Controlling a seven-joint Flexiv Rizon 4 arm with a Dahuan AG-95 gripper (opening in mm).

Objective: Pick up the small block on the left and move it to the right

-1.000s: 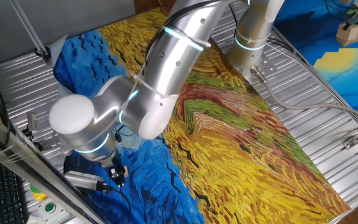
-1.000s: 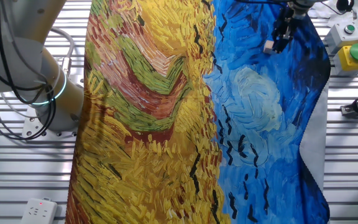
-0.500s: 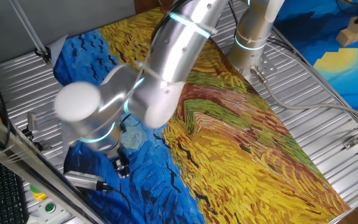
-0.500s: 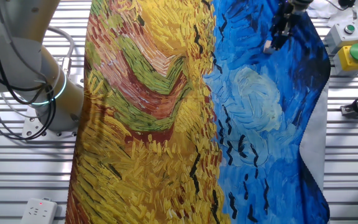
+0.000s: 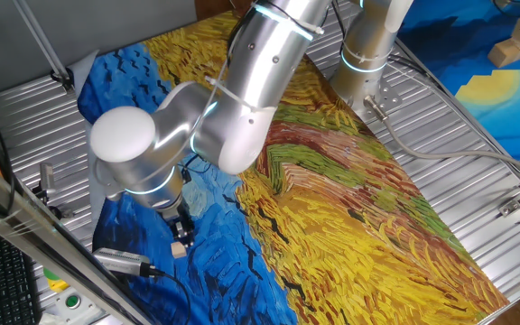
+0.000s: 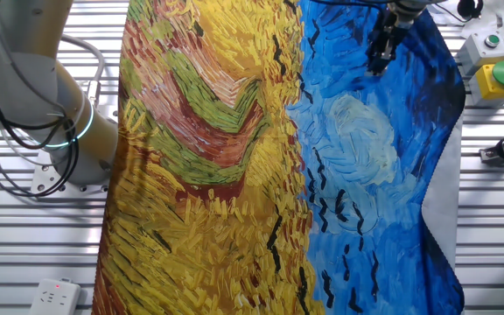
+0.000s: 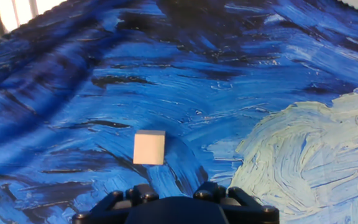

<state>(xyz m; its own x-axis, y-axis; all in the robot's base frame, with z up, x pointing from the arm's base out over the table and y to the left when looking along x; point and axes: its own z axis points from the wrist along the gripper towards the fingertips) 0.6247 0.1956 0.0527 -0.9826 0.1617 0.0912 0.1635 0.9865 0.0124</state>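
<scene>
painted cloth [image 5: 350, 190], yellow button box [image 6: 497, 79], power strip [image 6: 55, 296]

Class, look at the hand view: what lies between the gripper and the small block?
Nothing but bare blue painted cloth. In the hand view the block sits just ahead of the gripper, apart from it.

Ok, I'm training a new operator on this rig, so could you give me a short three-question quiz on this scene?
1. True or false: the small block lies on the yellow part of the cloth.
2. In the hand view, the pale swirl is to the block's: A) left B) right C) top.
3. How many small blocks show in the hand view?
Key: 1 false, it lies on blue; 2 B; 3 one.
</scene>
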